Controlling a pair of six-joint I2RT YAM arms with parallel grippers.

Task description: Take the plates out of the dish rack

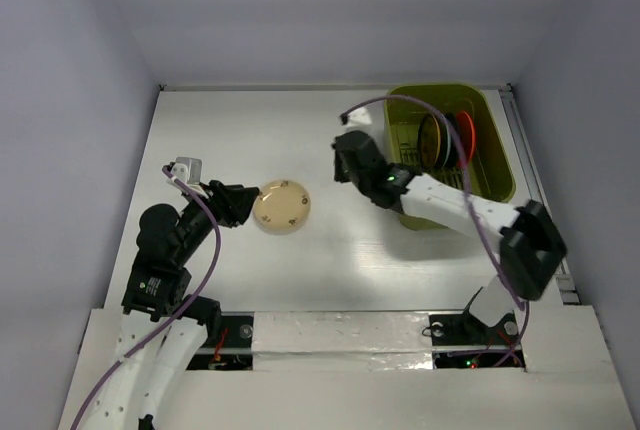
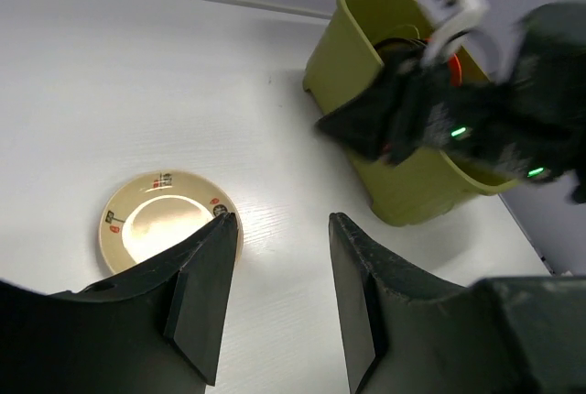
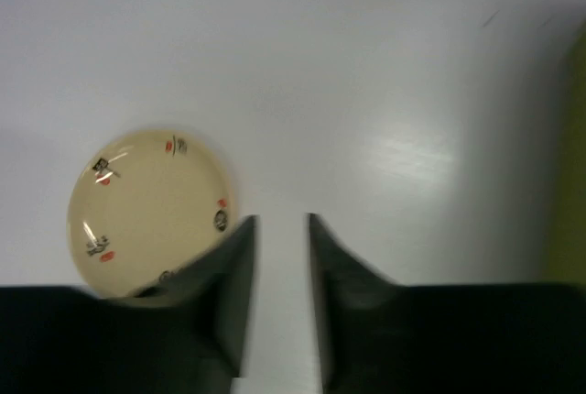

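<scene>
The cream spotted plate (image 1: pixel 281 206) lies flat on the white table, left of centre. My left gripper (image 1: pixel 243 202) is open and empty at the plate's left rim; in the left wrist view (image 2: pixel 283 217) the plate (image 2: pixel 160 224) lies beside its left finger. My right gripper (image 1: pixel 342 168) is open by a narrow gap and empty, above bare table between the plate and the dish rack (image 1: pixel 495 165); its wrist view (image 3: pixel 281 220) shows the plate (image 3: pixel 146 211) at the left. The yellow-orange patterned plate (image 1: pixel 437 140), a black one and the orange-red plate (image 1: pixel 467 135) stand on edge in the rack.
The olive-green rack stands at the back right, near the right table edge (image 1: pixel 540 200), and shows in the left wrist view (image 2: pixel 412 188). The right arm (image 1: pixel 470 212) stretches across the rack's front. White walls close the back and sides.
</scene>
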